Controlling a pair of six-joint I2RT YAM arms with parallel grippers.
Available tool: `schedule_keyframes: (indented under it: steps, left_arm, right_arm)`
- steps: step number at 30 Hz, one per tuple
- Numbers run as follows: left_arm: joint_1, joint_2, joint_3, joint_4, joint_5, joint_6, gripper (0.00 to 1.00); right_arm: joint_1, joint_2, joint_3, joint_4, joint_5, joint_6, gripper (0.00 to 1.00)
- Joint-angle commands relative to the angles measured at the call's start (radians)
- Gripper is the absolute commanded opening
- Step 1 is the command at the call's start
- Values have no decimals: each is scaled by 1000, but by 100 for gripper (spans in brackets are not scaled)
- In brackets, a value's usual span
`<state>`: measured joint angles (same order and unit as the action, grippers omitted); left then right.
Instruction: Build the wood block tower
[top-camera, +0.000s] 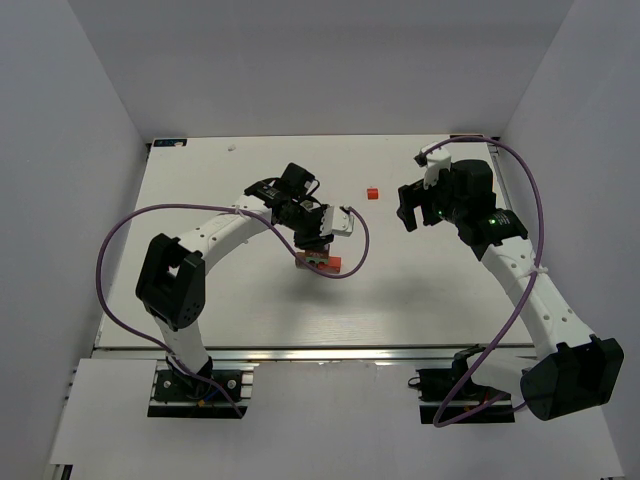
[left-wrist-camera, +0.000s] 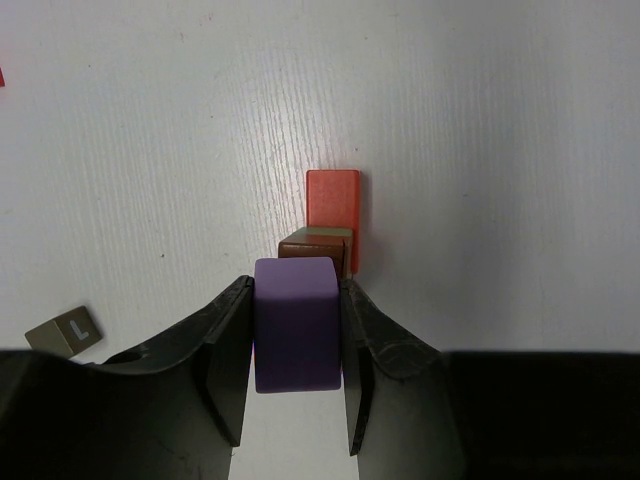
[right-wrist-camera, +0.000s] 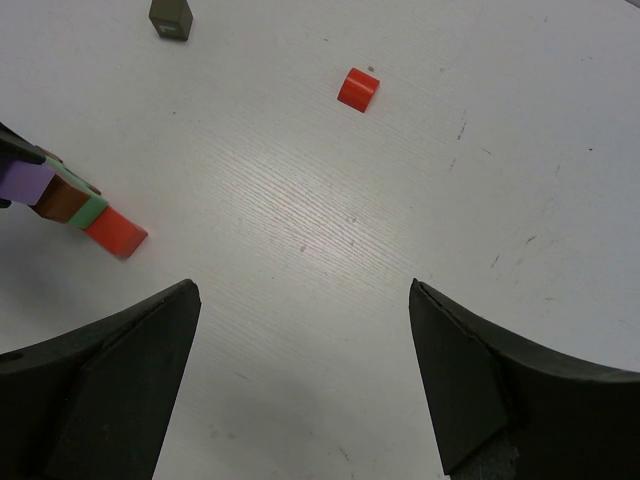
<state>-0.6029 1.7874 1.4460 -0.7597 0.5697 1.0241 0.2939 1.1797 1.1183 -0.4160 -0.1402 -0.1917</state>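
Left jaws clamped the lilac block (left-wrist-camera: 297, 325), near end of a row (right-wrist-camera: 85, 210) (brown, green, red) pointing up the left wrist frame, mid-bench (top-camera: 200, 300). The right wrist view showed all four colours sidelong at its left edge. Right jaws gaped.

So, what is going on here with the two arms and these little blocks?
The left gripper is shut on a lilac block and holds it right over the tower, which shows a brown block, a green block and a red block lowest. Whether the lilac one rests on it, I cannot tell. The right gripper hangs open to the side, holding nothing. A red cube and a dark grey block lie loose, apart from the tower.
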Motion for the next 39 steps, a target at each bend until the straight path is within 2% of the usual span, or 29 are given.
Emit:
schedule_keyframes:
  steps: [1, 39]
  left_arm:
    - [8, -45, -15, 7, 44, 13, 2]
    - [11, -29, -3, 31, 64, -6, 2]
  right_arm:
    - [-4, -15, 41, 5, -2, -12, 89]
    - [-4, -17, 40, 6, 7, -18, 89]
